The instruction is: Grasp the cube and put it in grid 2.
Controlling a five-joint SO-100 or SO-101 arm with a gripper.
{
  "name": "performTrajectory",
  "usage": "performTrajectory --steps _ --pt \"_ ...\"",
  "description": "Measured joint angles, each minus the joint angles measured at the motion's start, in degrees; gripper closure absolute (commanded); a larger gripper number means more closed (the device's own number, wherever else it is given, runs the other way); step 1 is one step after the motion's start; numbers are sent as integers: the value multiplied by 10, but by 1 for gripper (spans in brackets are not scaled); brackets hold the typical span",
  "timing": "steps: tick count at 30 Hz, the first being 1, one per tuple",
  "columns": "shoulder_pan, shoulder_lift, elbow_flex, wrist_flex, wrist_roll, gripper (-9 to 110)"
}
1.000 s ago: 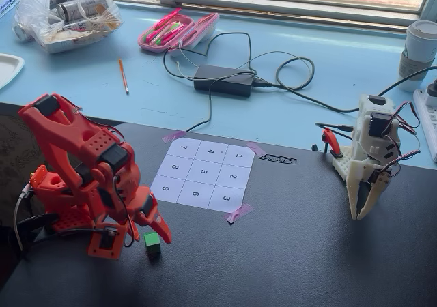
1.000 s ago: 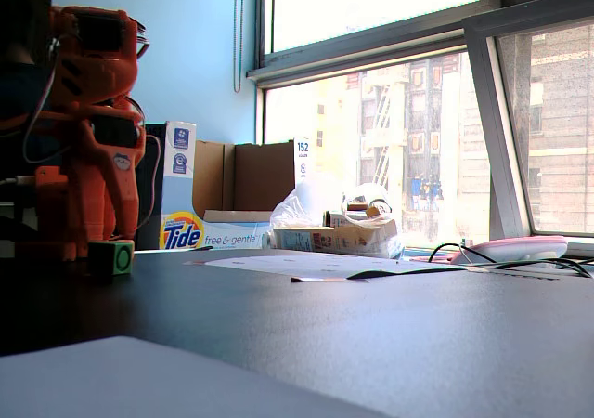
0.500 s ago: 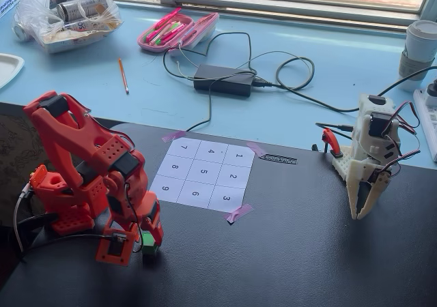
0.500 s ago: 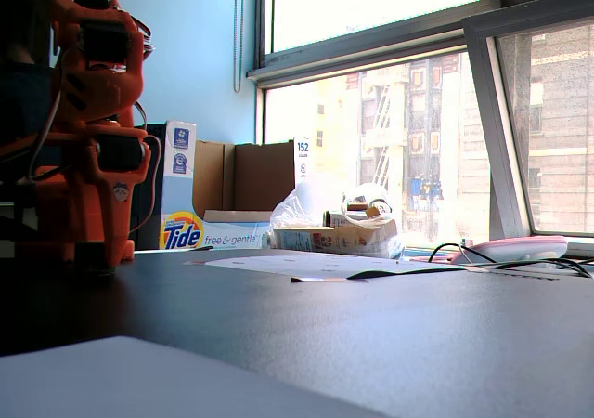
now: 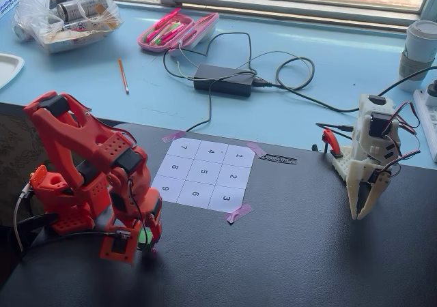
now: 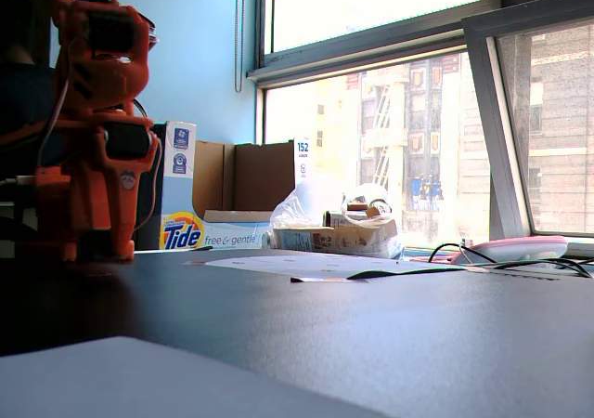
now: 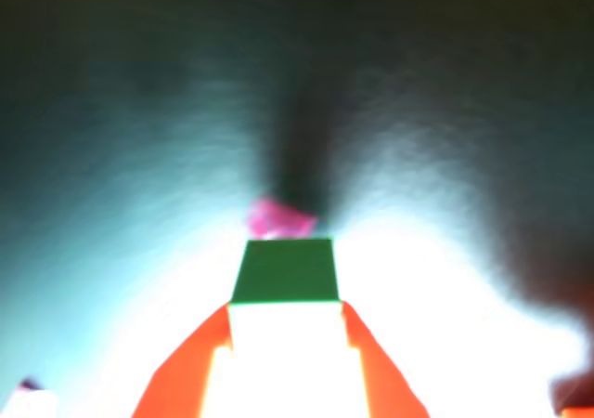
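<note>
The cube [image 5: 145, 237] sits between the end effector's [image 5: 146, 242] fingers near the worktop's [image 5: 307, 252] left edge, left of grid 2 [image 5: 233, 177].

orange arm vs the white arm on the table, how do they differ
The orange arm is folded down at the left of a fixed view, its gripper low with the green cube between its fingers; the white arm stands at the right with nothing between its pointed fingers. The orange arm is bulkier; the white arm looks smaller. Both sit on the dark tabletop beside the numbered sheet.

Daylight is streaming through the window [image 6: 390, 111], backlighting that fixed view, while glare is whitening the blurred wrist view.
</note>
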Motion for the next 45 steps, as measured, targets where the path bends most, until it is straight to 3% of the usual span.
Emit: performTrajectory --steps 11,22,36,45 --pt "-135 -70 -308 175 40 101" --pt "-305 -304 -639 287 85 101" --pt "-467 -537 -879 349 110 101" --pt "-493 -657 -972 358 132 101"
